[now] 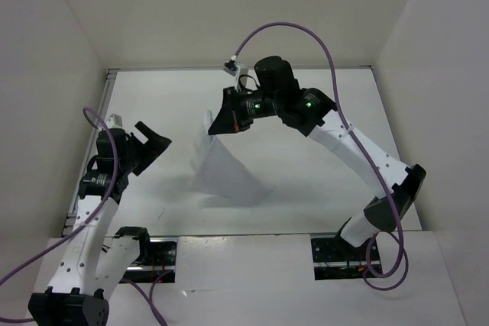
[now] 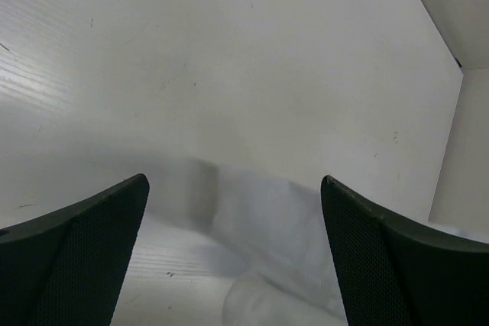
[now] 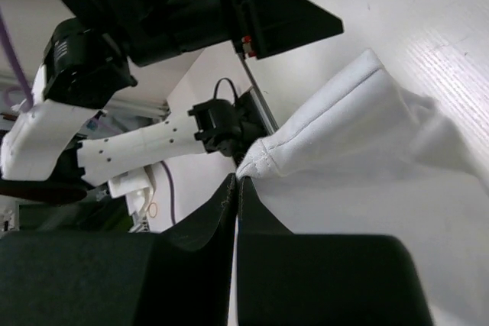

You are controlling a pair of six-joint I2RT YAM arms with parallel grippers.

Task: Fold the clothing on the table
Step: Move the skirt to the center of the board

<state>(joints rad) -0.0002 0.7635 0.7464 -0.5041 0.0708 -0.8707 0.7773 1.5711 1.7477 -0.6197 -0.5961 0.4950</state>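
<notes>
White clothing point(image 1: 227, 173) near centre of worktop point(image 1: 328, 181), one hemmed corner hoisted, rest draping down tent-like, lower edge resting on surface. Corner clamped tight in right claw point(image 1: 216, 124), at 12 o'clock of cloth heap; lift likely meant to carry corner across for fold. At 9 o'clock of cloth, left claw point(image 1: 153, 143) hovers, spread wide, holding nothing, fingers aimed at fabric; probably placed to take near edge. No container in view, so no contents to note.
</notes>
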